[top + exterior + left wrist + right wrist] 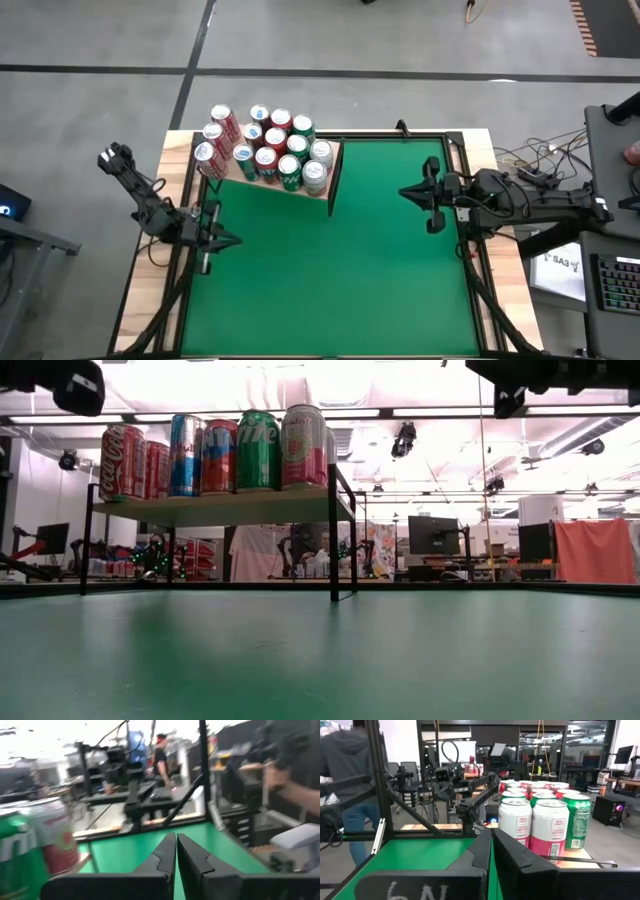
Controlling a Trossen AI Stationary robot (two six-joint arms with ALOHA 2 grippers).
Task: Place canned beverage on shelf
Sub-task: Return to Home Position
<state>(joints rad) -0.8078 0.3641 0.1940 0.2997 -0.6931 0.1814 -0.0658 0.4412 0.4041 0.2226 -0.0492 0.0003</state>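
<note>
High view looks down on my green surface (330, 270), with the shelf (258, 183) at its far left corner, dark end panel (333, 180) toward the middle. Upright cans (268, 145) crowd the shelf top in rows. My left gripper (233, 240) hovers near the shelf's front, fingers pressed together and empty. My right gripper (404, 192) hangs well apart on the right, likewise closed on nothing.

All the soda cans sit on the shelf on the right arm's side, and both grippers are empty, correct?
No: the high view shows the shelf with the soda cans on the left arm's side. The left gripper and right gripper are empty.
</note>
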